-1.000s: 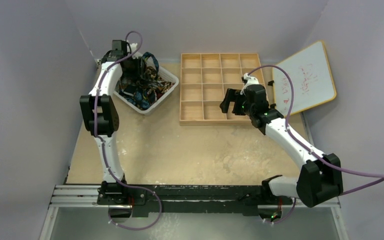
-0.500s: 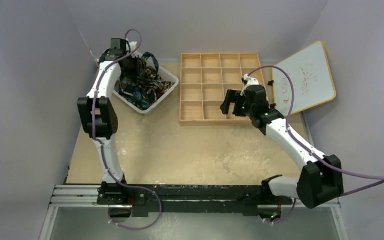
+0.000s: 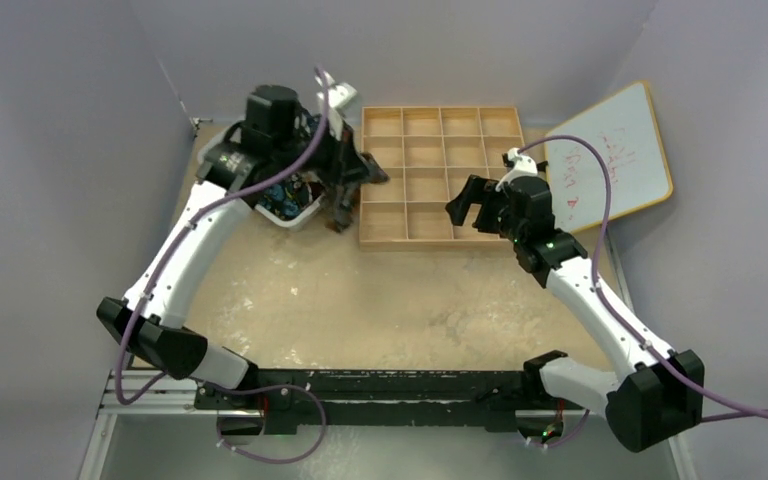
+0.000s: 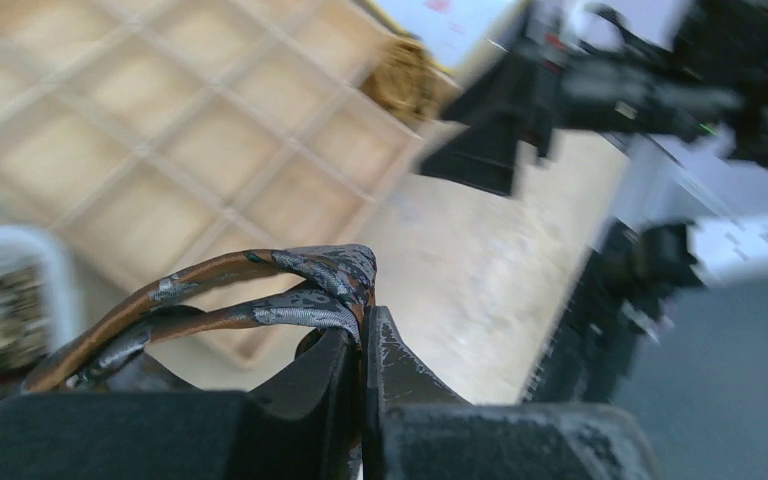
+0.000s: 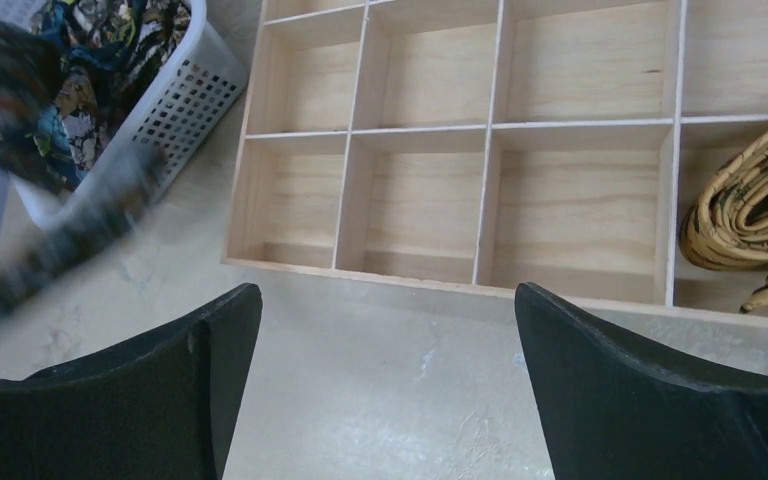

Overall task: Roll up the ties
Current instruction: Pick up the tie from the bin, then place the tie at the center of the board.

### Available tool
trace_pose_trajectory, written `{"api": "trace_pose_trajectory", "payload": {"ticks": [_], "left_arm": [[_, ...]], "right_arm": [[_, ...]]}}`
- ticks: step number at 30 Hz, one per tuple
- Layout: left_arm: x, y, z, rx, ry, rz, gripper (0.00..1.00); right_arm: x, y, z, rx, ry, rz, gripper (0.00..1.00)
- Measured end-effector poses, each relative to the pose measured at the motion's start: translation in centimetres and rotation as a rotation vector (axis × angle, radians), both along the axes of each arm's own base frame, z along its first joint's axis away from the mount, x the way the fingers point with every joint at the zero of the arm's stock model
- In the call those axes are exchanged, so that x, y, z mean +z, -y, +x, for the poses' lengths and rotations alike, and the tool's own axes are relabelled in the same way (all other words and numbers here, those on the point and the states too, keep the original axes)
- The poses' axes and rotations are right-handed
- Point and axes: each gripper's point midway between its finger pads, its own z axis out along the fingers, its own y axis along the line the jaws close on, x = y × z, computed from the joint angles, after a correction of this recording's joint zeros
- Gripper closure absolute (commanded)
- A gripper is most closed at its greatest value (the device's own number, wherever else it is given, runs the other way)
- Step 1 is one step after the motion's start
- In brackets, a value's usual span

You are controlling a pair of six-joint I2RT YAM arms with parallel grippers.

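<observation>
My left gripper (image 4: 368, 320) is shut on a dark brown tie (image 4: 305, 290) with grey blotches, pinched at a fold. In the top view the left gripper (image 3: 352, 178) holds it between the white basket (image 3: 298, 212) and the wooden tray (image 3: 440, 175), and the brown tie (image 3: 343, 212) hangs down. More ties (image 5: 100, 60) lie heaped in the basket (image 5: 175, 110). A rolled gold tie (image 5: 750, 210) sits in a front compartment of the tray (image 5: 490, 125). My right gripper (image 5: 385, 295) is open and holds nothing, hovering over the table just before the tray's near edge. The right gripper (image 3: 465, 200) is at the tray's right front.
A whiteboard (image 3: 610, 155) with red marks leans at the back right. Purple cables run along both arms. The tray's other visible compartments hold nothing. Grey walls close in the left and back sides of the table.
The left gripper closed in the basket, then the arm swung right and lifted the brown tie out towards the tray. The right arm shifted slightly, jaws still open.
</observation>
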Motion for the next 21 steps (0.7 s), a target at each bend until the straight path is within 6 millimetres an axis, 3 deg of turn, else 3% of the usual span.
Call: {"api": "trace_pose_trajectory", "payload": {"ticks": [3, 5, 6, 10, 13, 16, 19, 20, 21], "left_arm": [[-2.2, 4.1, -4.6, -0.156, -0.042, 0.009, 1.0], [-5.6, 6.0, -6.9, -0.223, -0.108, 0.048, 1.0], [-8.3, 6.7, -8.3, -0.25, -0.16, 0.084, 1.0], [-18.4, 7.3, -13.6, -0.294, -0.358, 0.235, 0.99], [-22.9, 7.0, -16.7, -0.305, -0.446, 0.307, 0.79], [-24.5, 7.7, -17.9, -0.306, -0.474, 0.301, 0.55], [-24.4, 8.5, -17.7, -0.292, -0.475, 0.263, 0.37], [-24.3, 8.7, -17.7, -0.288, -0.475, 0.254, 0.21], [-24.1, 8.9, -17.6, -0.279, -0.473, 0.237, 0.17]], "right_arm": [[0.5, 0.5, -0.5, -0.037, 0.015, 0.021, 0.01], [0.8, 1.0, -0.7, -0.066, 0.026, 0.032, 0.01], [1.0, 1.2, -0.9, -0.075, 0.033, 0.039, 0.01], [1.4, 1.4, -1.5, -0.088, 0.046, 0.063, 0.01], [0.4, 0.7, -2.2, -0.048, 0.017, 0.081, 0.01], [-1.4, -0.3, -3.1, 0.012, -0.04, 0.092, 0.01], [-2.9, -1.1, -3.6, 0.066, -0.093, 0.094, 0.01], [-3.2, -1.3, -3.7, 0.081, -0.102, 0.091, 0.01], [-3.6, -1.5, -3.7, 0.1, -0.114, 0.085, 0.01]]}}
